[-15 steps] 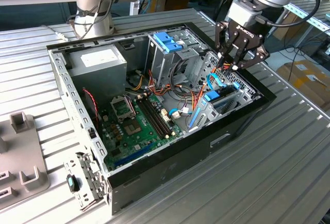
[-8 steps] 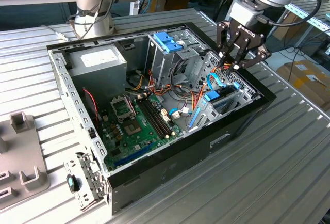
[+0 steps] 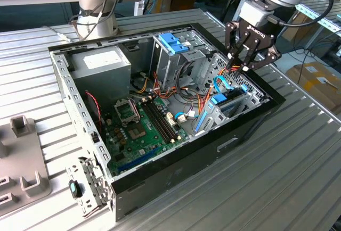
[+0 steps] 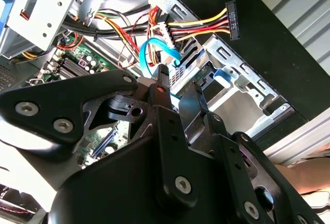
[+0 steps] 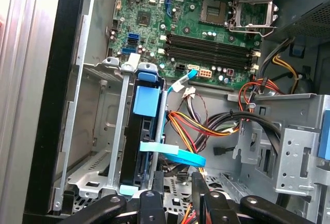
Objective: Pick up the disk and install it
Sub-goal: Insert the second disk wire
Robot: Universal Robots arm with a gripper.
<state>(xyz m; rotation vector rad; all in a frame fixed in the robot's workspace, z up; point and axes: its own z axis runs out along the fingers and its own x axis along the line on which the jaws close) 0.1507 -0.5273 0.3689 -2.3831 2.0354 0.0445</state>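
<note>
disk [image 5: 146,102] in bay [image 5: 98,126], just below hand [image 3: 242,66]

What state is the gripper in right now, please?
Gripper: partly open; it hangs above the disk, which stands in the drive cage.

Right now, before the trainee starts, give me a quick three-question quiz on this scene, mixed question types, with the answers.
1. True or false: the pincer hangs above the open computer case.
2. Where is the disk? A) lying flat outside the case; B) standing on edge in the metal bay; C) lifted clear above the case.
3. Fill in: the flat cable looping beside the disk is coloured ____.
Key: 1 true; 2 B; 3 blue.
</note>
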